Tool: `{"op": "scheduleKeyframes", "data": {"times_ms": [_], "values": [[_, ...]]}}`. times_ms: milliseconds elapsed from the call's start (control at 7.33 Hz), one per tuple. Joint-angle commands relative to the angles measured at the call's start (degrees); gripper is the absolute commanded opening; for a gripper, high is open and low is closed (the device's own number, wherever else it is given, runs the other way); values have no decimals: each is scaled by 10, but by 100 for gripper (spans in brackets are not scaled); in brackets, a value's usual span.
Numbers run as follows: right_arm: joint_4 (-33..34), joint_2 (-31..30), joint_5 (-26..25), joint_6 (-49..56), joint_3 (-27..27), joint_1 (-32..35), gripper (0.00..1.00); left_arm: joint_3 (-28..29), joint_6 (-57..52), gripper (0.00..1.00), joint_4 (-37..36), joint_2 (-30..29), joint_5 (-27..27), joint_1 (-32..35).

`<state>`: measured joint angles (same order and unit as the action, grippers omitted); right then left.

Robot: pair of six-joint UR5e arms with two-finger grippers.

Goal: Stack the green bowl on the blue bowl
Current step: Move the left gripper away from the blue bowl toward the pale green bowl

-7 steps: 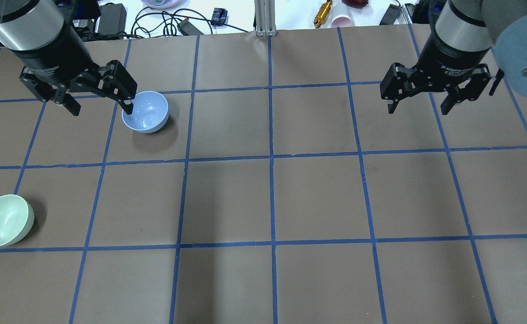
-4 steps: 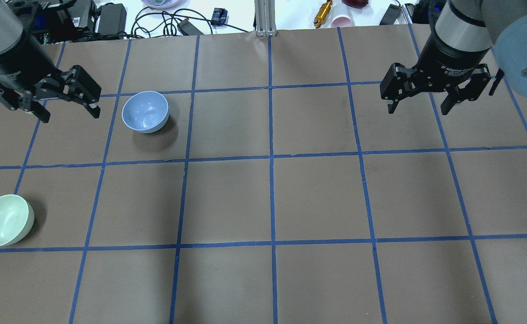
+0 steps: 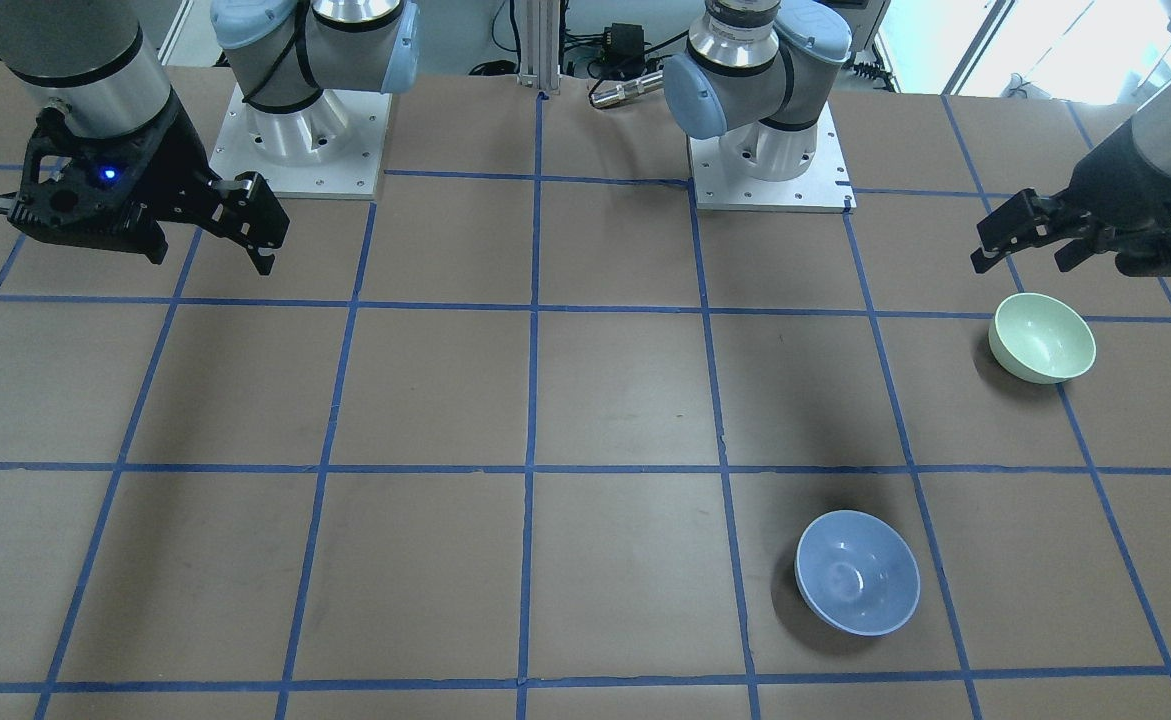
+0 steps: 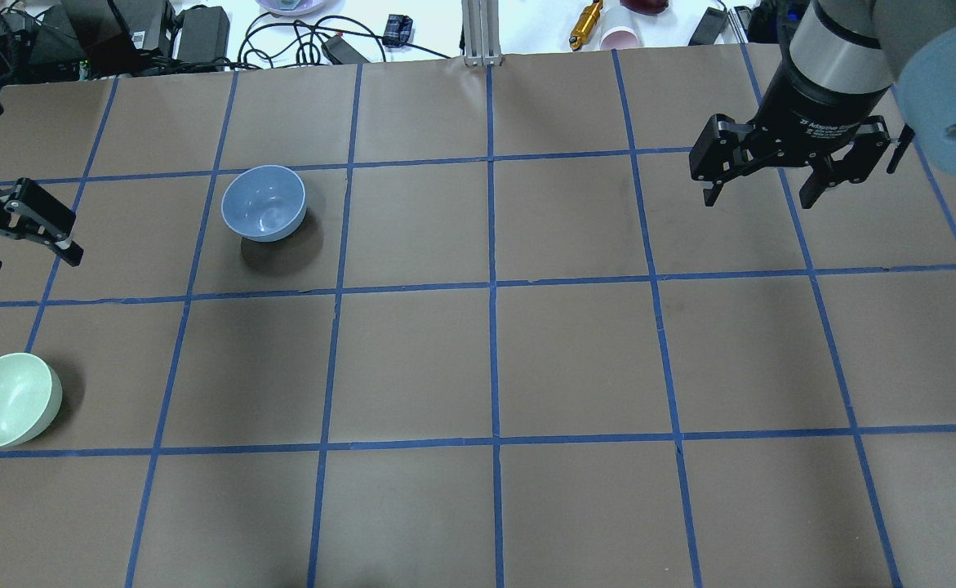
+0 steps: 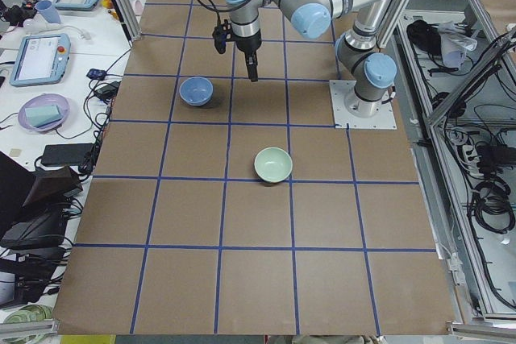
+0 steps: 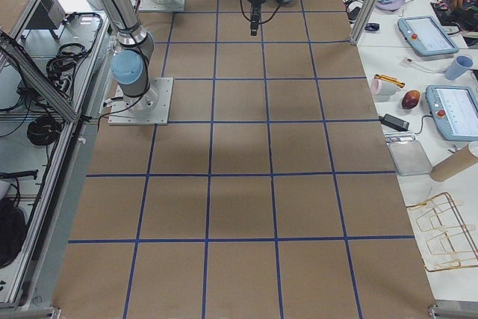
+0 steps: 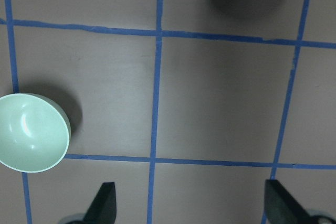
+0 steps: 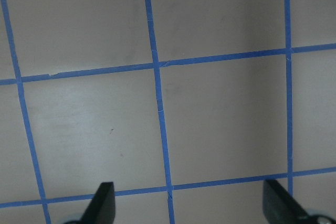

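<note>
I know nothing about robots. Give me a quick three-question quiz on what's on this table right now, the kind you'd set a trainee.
1. True or false: the green bowl already sits inside the blue bowl.
2. Which bowl lies nearer the left claw? A) the green bowl B) the blue bowl C) both are equally near
3. Fill in the blank: the right claw holds nothing, and its fingers stand ____ (open or shut).

Key: 1 false, the bowls stand apart on the table; 2 A; 3 open.
</note>
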<state>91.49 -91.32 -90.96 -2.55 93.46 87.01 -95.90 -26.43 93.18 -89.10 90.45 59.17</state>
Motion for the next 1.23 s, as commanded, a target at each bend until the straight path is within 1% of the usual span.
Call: {"op": "scheduleKeyframes", "data": {"times_ms": [0,273,545,682,1091], "values": [[0,0,0,0,0,0,100,-34,-76,100,-40,-18,0,-97],[0,0,0,0,0,0,100,-63,-141,100,-125,-47,0,-142],[0,0,0,0,0,0,100,-107,-192,100,-234,-78,-1,-191],[0,0,0,0,0,0,100,-118,-234,100,-270,-95,-4,-215],[0,0,0,0,0,0,100,-122,-314,100,-309,-150,-58,-269]]}}
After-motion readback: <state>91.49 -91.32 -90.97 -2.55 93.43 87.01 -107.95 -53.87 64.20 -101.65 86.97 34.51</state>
